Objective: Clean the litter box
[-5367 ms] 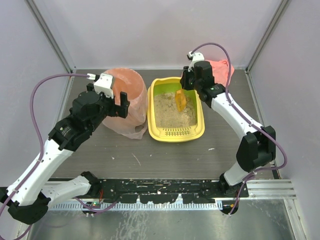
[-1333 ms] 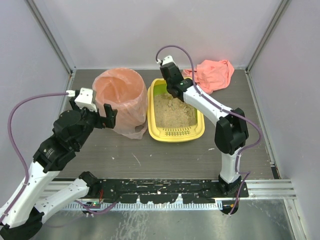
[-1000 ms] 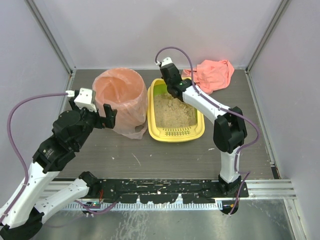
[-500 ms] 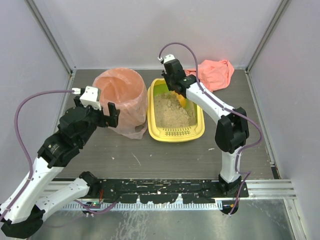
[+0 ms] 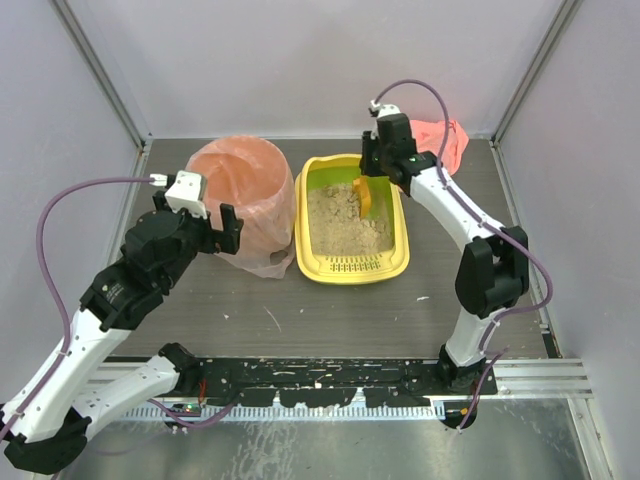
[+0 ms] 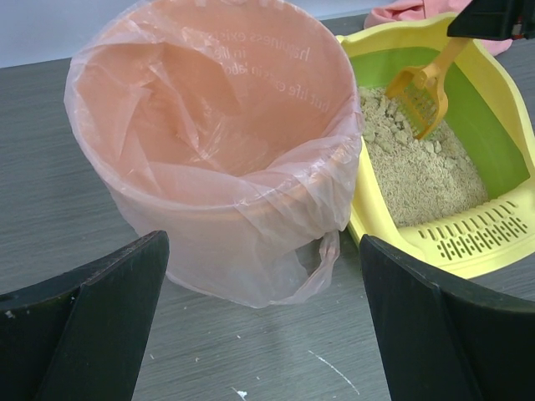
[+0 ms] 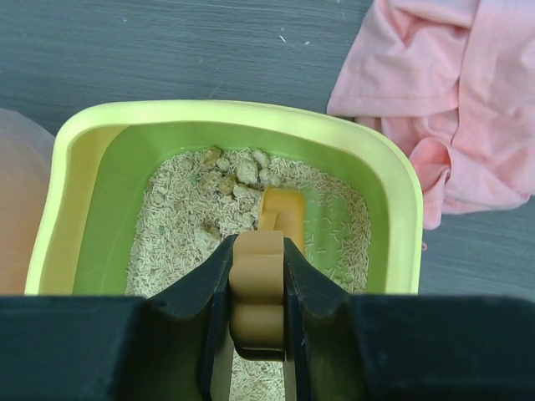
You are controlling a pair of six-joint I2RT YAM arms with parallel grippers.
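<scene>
Lengthwise the litter box (image 5: 352,266) runs up-down in the overhead view, slotted end lowest; right gripper (image 7: 259,288) pinches the scoop (image 5: 360,198) handle, left gripper (image 6: 263,251) gapes wide, empty.

Left claw (image 6: 261,251) agape, right claw (image 7: 258,253) tightly clamped.

Glossy plastic litter box (image 5: 352,268) — grainy litter (image 5: 345,228)

- The far end of the litter box (image 7: 403,205) was partly hidden behind the right gripper (image 7: 257,251).
- The scoop (image 7: 281,213) handle's sides were covered by the fingers.
- The pink cloth (image 5: 450,135) lay partly behind the right arm.
</scene>
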